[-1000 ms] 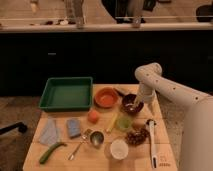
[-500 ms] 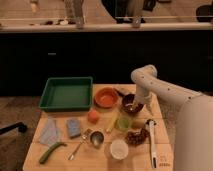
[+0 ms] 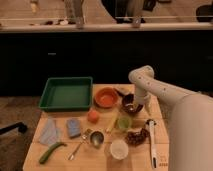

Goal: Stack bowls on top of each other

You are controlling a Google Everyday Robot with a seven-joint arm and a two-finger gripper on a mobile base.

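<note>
Under jaws: glossy maroon bowl (image 3: 127, 103) | alongside: shallow orange bowl (image 3: 106, 97)

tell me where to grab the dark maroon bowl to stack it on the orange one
Probably the rim of the maroon bowl, pinched from above on the side away from the orange bowl: it stands upright, mouth open, and the tool hangs over that side.

White arm (image 3: 172, 97) — smooth, thick, rounded joints — ending in a gripper (image 3: 135, 101) at the dark bowl (image 3: 126, 102).
</note>
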